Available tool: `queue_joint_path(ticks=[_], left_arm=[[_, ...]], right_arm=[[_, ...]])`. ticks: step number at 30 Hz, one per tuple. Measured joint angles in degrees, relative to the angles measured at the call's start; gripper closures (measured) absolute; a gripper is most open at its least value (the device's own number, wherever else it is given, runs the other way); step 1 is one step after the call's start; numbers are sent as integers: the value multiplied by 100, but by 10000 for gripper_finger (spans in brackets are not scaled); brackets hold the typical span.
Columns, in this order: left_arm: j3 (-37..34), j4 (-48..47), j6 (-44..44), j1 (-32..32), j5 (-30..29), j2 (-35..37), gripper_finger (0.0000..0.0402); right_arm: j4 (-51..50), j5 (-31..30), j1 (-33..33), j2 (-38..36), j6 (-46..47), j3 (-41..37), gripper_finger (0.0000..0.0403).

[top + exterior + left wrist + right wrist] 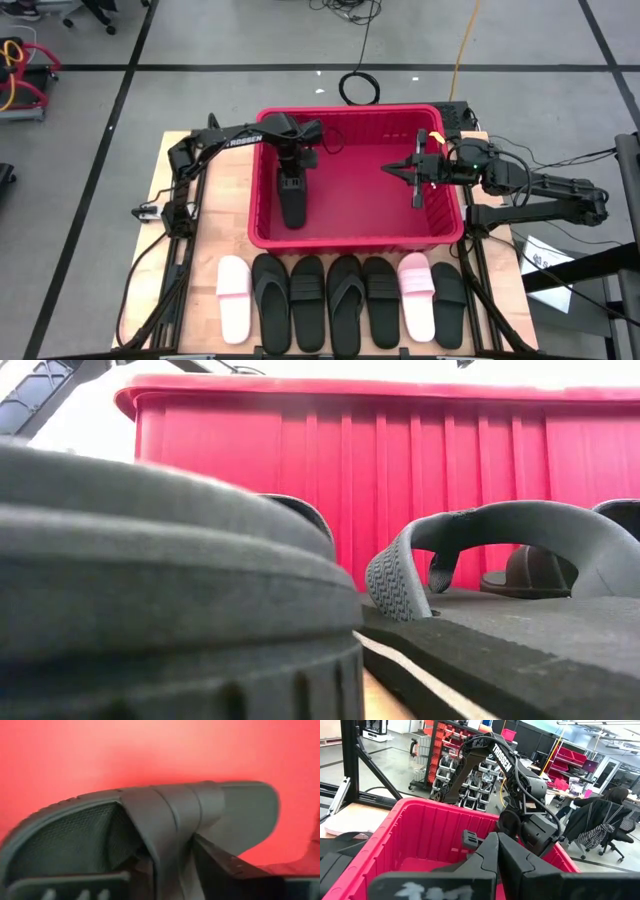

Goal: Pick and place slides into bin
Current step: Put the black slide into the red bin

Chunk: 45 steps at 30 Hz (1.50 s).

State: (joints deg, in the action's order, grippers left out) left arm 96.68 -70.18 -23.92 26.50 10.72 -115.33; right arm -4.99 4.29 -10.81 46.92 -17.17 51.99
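The red bin stands mid-table, and its near wall fills the low view. My left gripper reaches down into the bin's left half, shut on a black wide-strap slide, seen close in the left wrist view. My right gripper hovers over the bin's right half, shut and empty, pointing toward the left arm. Several slides lie sole-down in a row in front of the bin, among them two pale pink ones and a black flip-flop. My left gripper holds the black slide at its wide strap, coming from above with its fingers pointing down. One finger lies at the strap's toe-side edge, the other over the footbed on the heel side. The slide stretches toward the bin's near wall; whether it rests on the floor I cannot tell.
The row of slides lies close against the bin's near wall, filling the table's front strip; a black flip-flop's strap and a sole crowd the low view. Bare wood shows left of the bin. Papers lie at the right.
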Motion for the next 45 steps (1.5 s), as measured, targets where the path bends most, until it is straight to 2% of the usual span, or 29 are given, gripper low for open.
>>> queue_joint_path(ticks=[4,10,18,24,40,45], left_arm=[[-4,-11,-151,-88,-484,-2,241],[-4,-21,-280,-109,-532,-2,211],[-4,-45,-171,-83,-1259,-2,209],[-4,-63,137,-77,-1331,5,208],[3,-40,200,-83,-1379,20,210],[365,-120,391,-83,-1468,20,210]], right_arm=[[1,0,0,0,0,0,403],[0,-2,0,-2,0,0,403],[2,-40,1,0,0,0,403],[1,-444,0,0,2,0,403],[-245,-448,2,0,153,0,403],[-468,-446,2,-2,149,0,403]])
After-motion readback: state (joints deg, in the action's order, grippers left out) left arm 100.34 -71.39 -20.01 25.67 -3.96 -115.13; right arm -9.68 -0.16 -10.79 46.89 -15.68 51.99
